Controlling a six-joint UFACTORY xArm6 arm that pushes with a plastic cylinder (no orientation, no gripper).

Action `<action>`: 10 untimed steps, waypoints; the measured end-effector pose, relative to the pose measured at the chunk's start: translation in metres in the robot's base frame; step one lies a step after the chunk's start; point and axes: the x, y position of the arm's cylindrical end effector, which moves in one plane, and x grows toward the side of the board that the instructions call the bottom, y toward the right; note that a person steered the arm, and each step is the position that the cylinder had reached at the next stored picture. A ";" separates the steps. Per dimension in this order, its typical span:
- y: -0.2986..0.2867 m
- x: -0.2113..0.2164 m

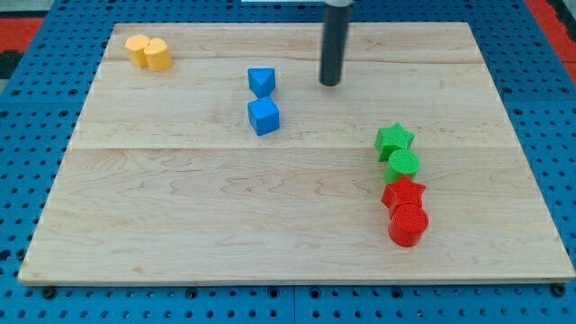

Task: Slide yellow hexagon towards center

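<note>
Sitting at the wooden board's (180,225) top-left corner, the yellow hexagon (137,49) touches a yellow heart (157,55) on its right. Nearer the centre, a blue angular block (261,81) lies just above a blue cube (264,116). The arm's rod ends in my tip (331,84), right of the blue pair and well apart from the hexagon; it carries no jaws and grips nothing. At right, touching in a column: green star (393,140), green cylinder (404,164), red star (403,193), red cylinder (409,224).

This is looking like a robot lab: a wooden counter (180,225) is sitting on a blue board full of holes (36,108).
</note>
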 end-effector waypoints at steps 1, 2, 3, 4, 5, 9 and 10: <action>-0.039 -0.006; -0.113 -0.008; -0.128 -0.014; -0.153 -0.059; -0.196 -0.101; -0.224 -0.056; -0.196 -0.035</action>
